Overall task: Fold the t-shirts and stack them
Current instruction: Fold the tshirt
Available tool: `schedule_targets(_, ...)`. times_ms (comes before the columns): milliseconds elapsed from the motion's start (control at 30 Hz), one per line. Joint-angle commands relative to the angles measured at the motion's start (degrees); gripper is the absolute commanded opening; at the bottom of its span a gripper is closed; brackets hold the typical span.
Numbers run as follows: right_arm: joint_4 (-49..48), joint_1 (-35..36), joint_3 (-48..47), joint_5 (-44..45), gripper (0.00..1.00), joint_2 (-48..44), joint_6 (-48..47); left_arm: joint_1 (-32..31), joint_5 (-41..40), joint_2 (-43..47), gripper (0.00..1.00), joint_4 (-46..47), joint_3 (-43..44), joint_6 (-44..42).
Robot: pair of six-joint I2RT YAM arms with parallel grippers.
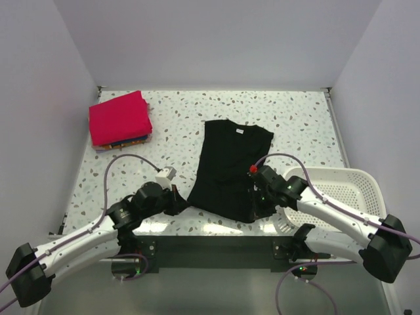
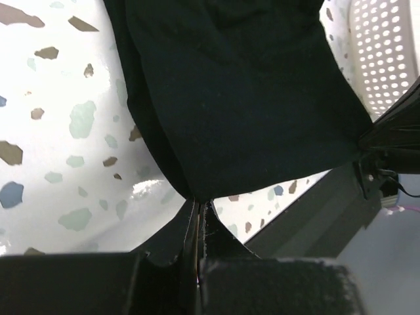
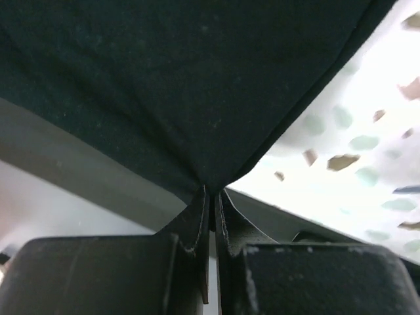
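Soft black t-shirt (image 1: 230,164), spread flat on the speckled table (image 1: 302,125) just left of the perforated white plastic basket (image 1: 357,187), each near hem corner pinched in the closed left gripper (image 2: 197,203) and right gripper (image 3: 211,194); square-folded pinkish-red t-shirt (image 1: 119,117) far left of the basket.

Plain pale walls (image 1: 216,39) enclose a brightly lit white tabletop (image 1: 302,125) speckled with coloured flecks.

The speckled table (image 1: 295,125) bears a black t-shirt (image 1: 230,164), a red-topped folded stack (image 1: 120,118) and a white basket (image 1: 357,190)
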State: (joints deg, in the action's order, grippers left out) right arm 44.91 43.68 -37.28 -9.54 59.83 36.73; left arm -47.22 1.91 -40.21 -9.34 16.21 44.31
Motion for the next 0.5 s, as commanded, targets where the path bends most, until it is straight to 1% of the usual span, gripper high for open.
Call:
schedule_targets(0, 4.3, 3.8, -3.8, 1.6, 0.0, -1.2, 5.6, -1.7, -1.6, 5.4, 0.0, -7.4, 1.5, 3.3)
schedule_targets(67, 6.4, 5.3, -5.9, 2.6, 0.0, -1.5, 6.3, -2.3, -1.7, 6.7, 0.0, -10.6, 4.5, 3.2)
schedule_targets(133, 8.1, 6.2, -10.0, 3.9, 0.0, -1.5, 6.7, -2.3, -1.7, 7.7, 0.0, -12.1, 7.3, 2.7)
schedule_targets(167, 9.7, 6.4, -11.4, 5.4, 0.0, -1.6, 6.7, -2.3, -1.7, 7.7, 0.0, -13.8, 10.5, 2.6)
schedule_targets(200, 10.2, 6.3, -14.5, 6.1, 0.0, -1.8, 6.9, -2.4, -1.7, 7.6, 0.0, -14.6, 12.0, 2.2)
schedule_targets(333, 12.0, 6.4, -21.4, 9.1, 0.0, -2.4, 7.0, -2.3, -1.7, 6.7, 0.0, -17.2, 18.1, 0.5)
schedule_targets(367, 13.0, 6.4, -22.7, 9.4, 0.0, -2.4, 6.9, -2.4, -3.2, 6.4, 0.0, -17.9, 20.5, 0.1)
schedule_targets(400, 13.8, 6.4, -25.0, 12.7, 0.0, -1.8, 6.4, -2.4, -5.3, 5.1, 0.0, -18.1, 21.7, -0.7)
schedule_targets(467, 15.3, 6.4, -26.8, 15.0, 0.0, -1.6, 5.9, -2.3, -7.3, 3.1, 0.0, -17.2, 24.9, -2.0)
